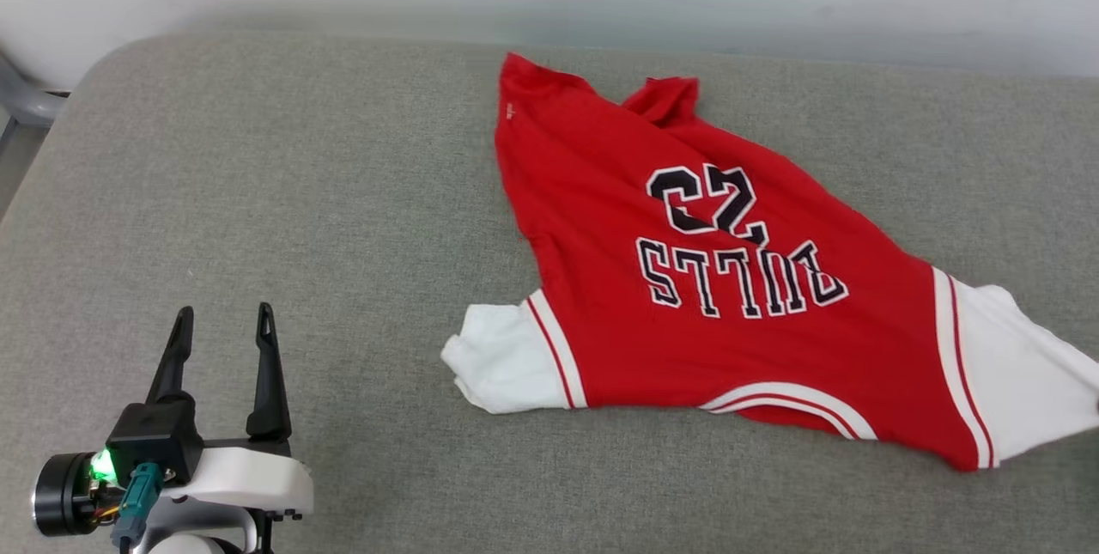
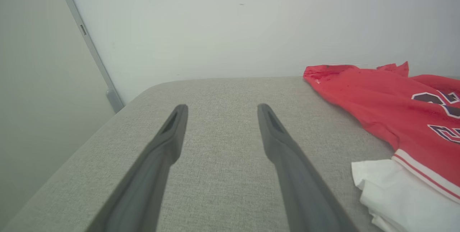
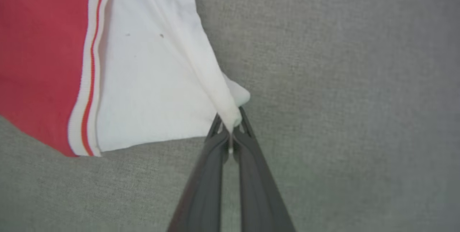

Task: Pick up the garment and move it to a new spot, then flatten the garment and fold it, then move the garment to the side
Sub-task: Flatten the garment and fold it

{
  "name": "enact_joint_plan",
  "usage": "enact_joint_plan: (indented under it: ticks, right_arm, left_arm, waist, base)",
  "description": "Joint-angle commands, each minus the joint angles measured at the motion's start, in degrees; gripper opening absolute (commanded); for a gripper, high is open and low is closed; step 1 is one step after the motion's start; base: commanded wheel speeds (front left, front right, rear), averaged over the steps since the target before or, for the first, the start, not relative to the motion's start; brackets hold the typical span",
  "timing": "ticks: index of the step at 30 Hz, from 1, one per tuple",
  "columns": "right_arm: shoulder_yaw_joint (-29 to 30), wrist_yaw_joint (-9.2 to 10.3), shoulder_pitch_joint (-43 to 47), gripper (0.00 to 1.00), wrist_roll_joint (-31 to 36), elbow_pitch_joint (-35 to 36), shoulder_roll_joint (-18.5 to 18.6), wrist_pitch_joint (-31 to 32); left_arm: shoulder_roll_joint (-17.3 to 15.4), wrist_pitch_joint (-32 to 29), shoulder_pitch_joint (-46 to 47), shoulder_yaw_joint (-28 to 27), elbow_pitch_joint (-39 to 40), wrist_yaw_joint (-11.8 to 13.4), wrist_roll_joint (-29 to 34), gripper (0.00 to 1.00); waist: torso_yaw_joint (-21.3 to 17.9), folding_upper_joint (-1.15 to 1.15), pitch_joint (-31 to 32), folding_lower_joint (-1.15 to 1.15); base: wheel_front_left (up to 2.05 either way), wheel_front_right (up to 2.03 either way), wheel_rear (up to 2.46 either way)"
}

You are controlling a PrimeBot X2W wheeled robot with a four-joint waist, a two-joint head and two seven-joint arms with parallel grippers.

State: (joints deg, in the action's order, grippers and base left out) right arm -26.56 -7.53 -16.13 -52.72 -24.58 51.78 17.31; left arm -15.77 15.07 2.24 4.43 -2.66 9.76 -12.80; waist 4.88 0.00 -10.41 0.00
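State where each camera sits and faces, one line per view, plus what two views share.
Head view: on the head, looking down at the garment on the grey cushion; open left claw lower left.
Left wrist view: on that wrist, looking along its spread fingers over the cushion to the wall.
Right wrist view: on that wrist, looking down at the right claw shut on the garment's white sleeve.
Shared: all show the garment.
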Motion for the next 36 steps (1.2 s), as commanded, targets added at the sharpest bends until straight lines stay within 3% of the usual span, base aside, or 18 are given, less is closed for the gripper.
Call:
enact_joint_plan:
  ticks: [1, 6, 10, 14, 17, 28, 36]
  right_arm:
    - [1.04, 0.08, 1.33, 0.0, 0.77, -0.84, -0.61, -0.53]
    - [4.04, 0.08, 3.78, 0.0, 1.79, -0.87, -2.79, -0.73]
    - [5.55, 0.08, 4.6, 0.0, 3.49, 0.76, -4.09, -0.37]
    - [6.98, 0.08, 4.71, 0.0, 5.0, 2.55, -5.08, 0.64]
    - [8.01, 0.08, 4.97, 0.0, 6.26, 3.96, -5.9, 1.43]
    - [11.11, 0.08, 4.47, 0.0, 9.75, 8.12, -8.25, 4.58]
    - [11.48, 0.08, 2.24, 0.0, 11.66, 10.54, -10.02, 6.21]
  left_arm:
    - [0.08, 0.13, -0.35, -0.06, -0.25, -0.43, 0.3, 1.0]
    - [-1.3, 0.13, 1.34, 0.3, -0.85, -2.81, 0.24, 1.0]
    - [-4.14, -3.21, 4.5, 1.88, -0.59, -7.51, -0.94, 1.0]
    - [-7.67, -12.17, 8.68, 4.16, 0.02, -13.29, -3.53, 1.0]
    - [-10.6, -20.52, 12.23, 6.81, 1.08, -15.84, -6.11, 1.0]
    - [-18.7, -49.79, 22.59, 22.09, 5.25, -17.12, -23.03, 1.0]
    - [-21.9, -58.24, 28.62, 33.44, 4.16, -17.15, -28.81, 1.0]
  waist:
    - [-0.09, 0.0, 0.15, 0.0]
    - [-0.46, 0.0, 1.0, 0.0]
    - [-0.56, 0.0, 1.69, 0.0]
    - [-0.63, 0.0, 1.92, 0.0]
    - [-0.76, 0.0, 2.01, 0.0]
    - [-2.07, 0.0, 0.54, 0.0]
    - [-4.3, 0.0, -1.71, 0.0]
  base:
    - [0.0, 0.0, 0.0]
    - [0.0, 0.0, 0.0]
    - [0.0, 0.0, 0.0]
    - [0.0, 0.0, 0.0]
    - [0.0, 0.0, 0.0]
    - [0.0, 0.0, 0.0]
    - [0.0, 0.0, 0.0]
